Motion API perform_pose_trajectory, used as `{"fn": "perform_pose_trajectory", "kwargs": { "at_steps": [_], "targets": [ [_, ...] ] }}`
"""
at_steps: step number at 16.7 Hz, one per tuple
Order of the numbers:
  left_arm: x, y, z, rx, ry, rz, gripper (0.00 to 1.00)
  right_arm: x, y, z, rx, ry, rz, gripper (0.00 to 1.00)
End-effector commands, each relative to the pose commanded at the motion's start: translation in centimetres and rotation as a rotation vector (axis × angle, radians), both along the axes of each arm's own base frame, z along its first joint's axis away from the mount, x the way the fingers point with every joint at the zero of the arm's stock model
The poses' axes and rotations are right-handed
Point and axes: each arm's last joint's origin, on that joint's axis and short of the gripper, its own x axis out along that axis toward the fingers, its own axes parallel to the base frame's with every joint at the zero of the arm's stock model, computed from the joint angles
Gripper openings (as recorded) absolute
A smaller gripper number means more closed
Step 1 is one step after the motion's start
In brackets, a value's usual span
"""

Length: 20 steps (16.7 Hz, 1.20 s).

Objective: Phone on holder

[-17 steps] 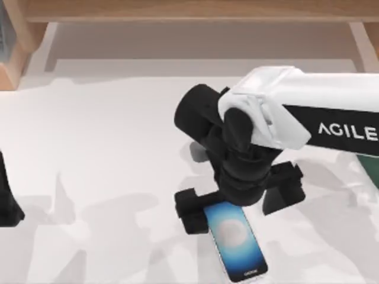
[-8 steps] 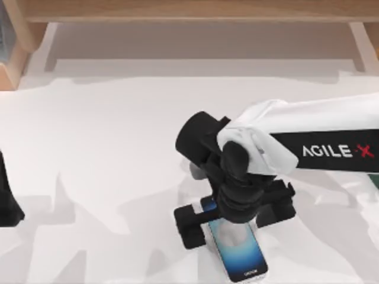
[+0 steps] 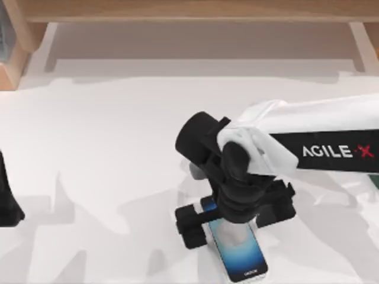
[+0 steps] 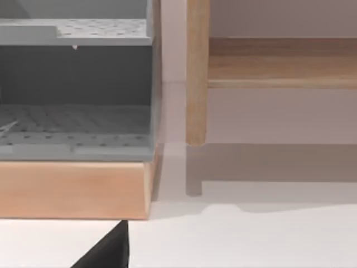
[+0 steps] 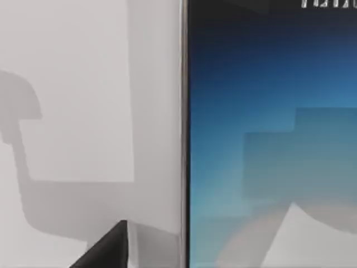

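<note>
The phone (image 3: 240, 248) lies flat on the white table near the front edge, its blue screen up and its small lettering at the near end. My right gripper (image 3: 234, 216) hangs low over the phone's far end. It is open, with one black finger on each side of the phone and wider apart than the phone. In the right wrist view the phone (image 5: 268, 139) is very close, with its silver rim running along the table. My left arm (image 3: 7, 198) stays parked at the table's left edge. The holder is out of view.
A wooden shelf frame (image 3: 195, 12) runs along the back, with wooden posts at both back corners. The left wrist view faces a grey perforated rack (image 4: 75, 84) on a wooden base and a wooden post (image 4: 197, 72). A dark green sliver (image 3: 375, 180) shows at the right edge.
Over the last second my right arm came down and nearer over the phone, covering more of its far end. It has barely moved in the last half second. The phone has stayed put.
</note>
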Motion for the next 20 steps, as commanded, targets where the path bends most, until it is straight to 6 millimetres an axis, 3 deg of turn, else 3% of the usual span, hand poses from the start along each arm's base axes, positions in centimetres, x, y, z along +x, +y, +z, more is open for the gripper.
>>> {"fn": "perform_pose_trajectory", "kwargs": {
  "at_steps": [7,15,16,20],
  "targets": [
    [0.0,0.0,0.0,0.0,0.0,0.0,1.0,0.0,0.0,0.0,0.0,0.0,0.0,0.02],
    [0.0,0.0,0.0,0.0,0.0,0.0,1.0,0.0,0.0,0.0,0.0,0.0,0.0,0.0],
    [0.0,0.0,0.0,0.0,0.0,0.0,1.0,0.0,-0.1,2.1,0.01,-0.032,0.0,0.0],
    [0.0,0.0,0.0,0.0,0.0,0.0,1.0,0.0,-0.1,3.2,0.006,-0.028,0.002,0.0]
  ]
}}
